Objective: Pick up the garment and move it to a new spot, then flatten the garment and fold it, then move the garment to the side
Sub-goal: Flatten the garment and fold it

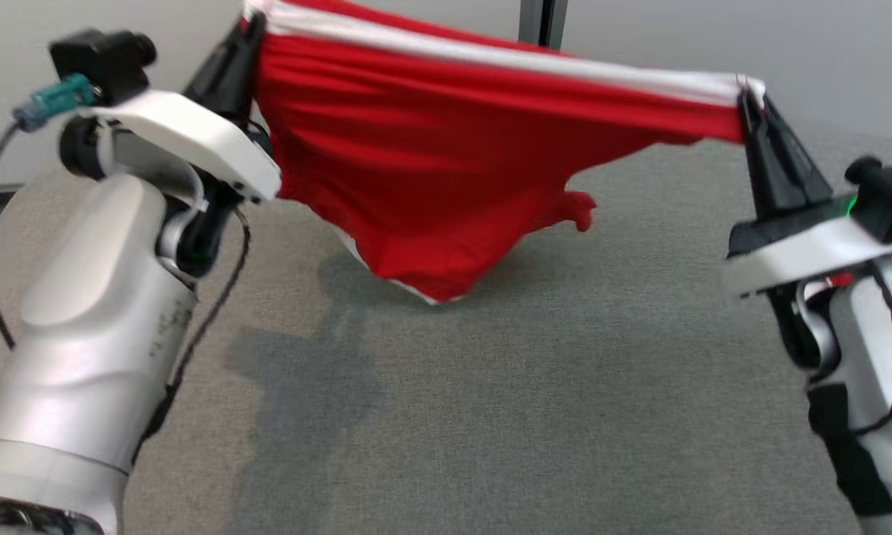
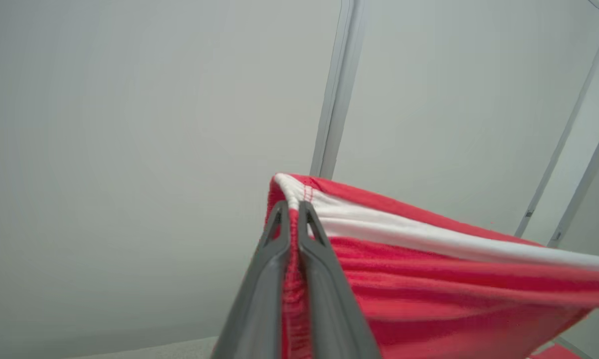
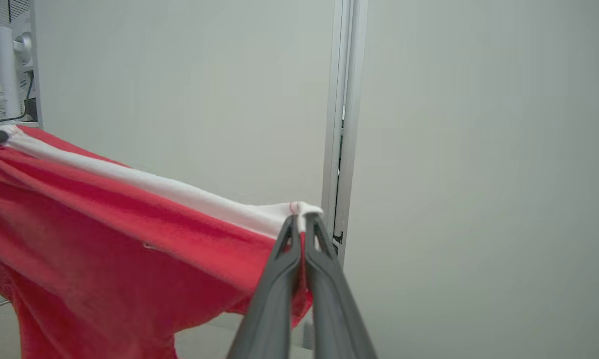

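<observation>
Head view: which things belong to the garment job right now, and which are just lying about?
Job: red garment; left gripper and right gripper, jaws shut on its white-banded edge, stretching it between them; grey table beneath.
Just there: dark post; pale wall.

Soft, even indoor light, bright and free of glare.
In the head view the garment [image 1: 431, 171] casts a dim, soft-edged shadow [image 1: 356, 286] on the grey counter [image 1: 579, 401] beneath it, with a darker patch beside the left arm [image 1: 96, 312]. Motion blur smears the right end effector [image 1: 746, 95] and the cloth's lower tip. Both wrist views are slightly soft, and in the left wrist view the wall seams [image 2: 583, 174] slant and curve near the right edge.
</observation>
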Motion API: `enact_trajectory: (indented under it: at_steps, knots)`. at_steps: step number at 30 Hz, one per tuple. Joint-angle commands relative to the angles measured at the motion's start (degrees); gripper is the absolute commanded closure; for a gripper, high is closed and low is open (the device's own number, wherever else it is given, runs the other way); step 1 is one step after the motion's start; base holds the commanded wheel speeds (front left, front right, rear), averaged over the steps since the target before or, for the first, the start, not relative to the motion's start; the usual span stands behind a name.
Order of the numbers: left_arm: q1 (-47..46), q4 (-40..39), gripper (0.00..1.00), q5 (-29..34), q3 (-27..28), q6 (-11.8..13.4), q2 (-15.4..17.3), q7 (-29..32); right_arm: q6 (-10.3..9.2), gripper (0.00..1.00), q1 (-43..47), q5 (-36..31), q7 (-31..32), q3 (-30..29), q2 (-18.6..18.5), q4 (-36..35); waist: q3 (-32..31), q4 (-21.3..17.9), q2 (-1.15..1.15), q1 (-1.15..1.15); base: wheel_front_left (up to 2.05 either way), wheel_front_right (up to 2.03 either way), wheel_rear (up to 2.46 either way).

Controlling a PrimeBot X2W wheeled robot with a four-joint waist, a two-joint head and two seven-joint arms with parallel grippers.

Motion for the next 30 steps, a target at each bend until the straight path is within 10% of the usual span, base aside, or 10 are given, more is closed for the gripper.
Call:
enact_trajectory:
  at_steps: [1,17,30]
  knots:
    - [-2.47,-0.5,1.0,0.51,0.65,0.59,1.44,-0.05,-0.05,1.0,-3.47,0.2,0.84,0.31,-1.12,1.11,1.85,0.38,0.0,0.0,0.0,0.0,0.0]
    - [-23.14,3.15,1.0,-0.75,5.12,-2.42,1.22,-7.94,-0.11,1.0,-41.8,-7.57,-0.44,-3.22,-0.19,20.14,18.07,0.29,0.0,0.0,0.0,0.0,0.0]
    - [9.96,-7.7,1.0,-1.58,5.45,-2.67,-1.71,-8.11,-0.06,1.0,-11.18,0.91,-0.42,1.59,-0.65,9.78,12.29,-0.84,0.0,0.0,0.0,0.0,0.0]
